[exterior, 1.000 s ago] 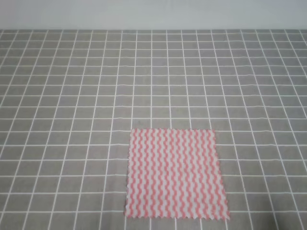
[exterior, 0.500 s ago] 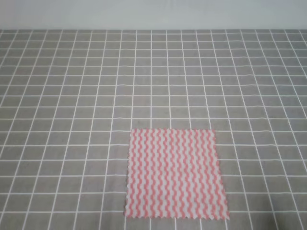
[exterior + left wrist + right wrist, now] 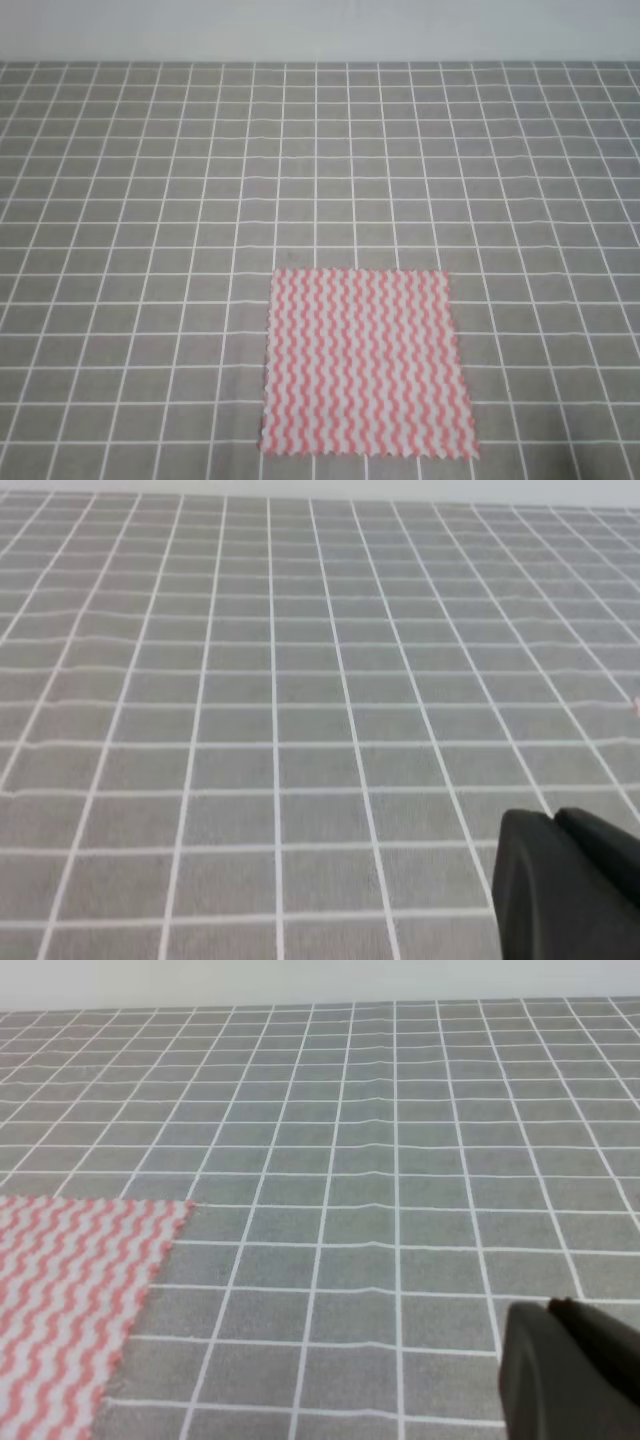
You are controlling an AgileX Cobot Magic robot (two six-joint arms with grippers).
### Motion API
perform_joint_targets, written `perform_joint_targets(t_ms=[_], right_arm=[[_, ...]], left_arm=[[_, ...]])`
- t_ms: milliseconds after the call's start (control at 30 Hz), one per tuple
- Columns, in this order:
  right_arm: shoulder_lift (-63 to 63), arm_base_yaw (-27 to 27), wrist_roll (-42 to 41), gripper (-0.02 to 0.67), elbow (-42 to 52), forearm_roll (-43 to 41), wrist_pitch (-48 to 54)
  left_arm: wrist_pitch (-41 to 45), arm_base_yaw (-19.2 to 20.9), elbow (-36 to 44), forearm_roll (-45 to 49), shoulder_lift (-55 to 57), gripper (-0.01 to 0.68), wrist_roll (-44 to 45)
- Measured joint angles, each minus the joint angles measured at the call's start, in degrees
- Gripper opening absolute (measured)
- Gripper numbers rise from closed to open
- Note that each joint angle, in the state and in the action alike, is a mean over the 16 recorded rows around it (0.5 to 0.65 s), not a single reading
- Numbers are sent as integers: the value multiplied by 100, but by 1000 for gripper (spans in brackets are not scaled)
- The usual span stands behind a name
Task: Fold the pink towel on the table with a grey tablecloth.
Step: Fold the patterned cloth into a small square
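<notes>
Towel (image 3: 366,362) lies flat, unfolded on the table (image 3: 150,250); both grippers barely in frame, jaw state unclear

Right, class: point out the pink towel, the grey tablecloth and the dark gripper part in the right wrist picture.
pink towel (image 3: 365,362), exterior high view, middle of the flat striped cloth.
grey tablecloth (image 3: 150,200), exterior high view, bare gridded area left of centre.
right gripper (image 3: 570,1375), right wrist view, dark body at the lower right corner.
</notes>
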Motion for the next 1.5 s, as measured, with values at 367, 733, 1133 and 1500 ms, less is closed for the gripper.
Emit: perform_joint_targets(t_ms=[367, 733, 1133, 1500], right_arm=[[53, -2, 16, -18, -44, 1938, -953], [-20, 1, 2, -16, -12, 3567, -1162], [840, 0, -6, -16, -928, 2932, 16], [2738, 1, -24, -16, -2237, 2152, 1534]], left_arm=[[-585, 0, 18, -2099, -12, -2, 33], [-817, 0, 5, -3007, -19, -2, 140], [-127, -12, -826, -2880, 776, -2, 252], [1292, -25, -2463, -2673, 3099, -1, 1175]])
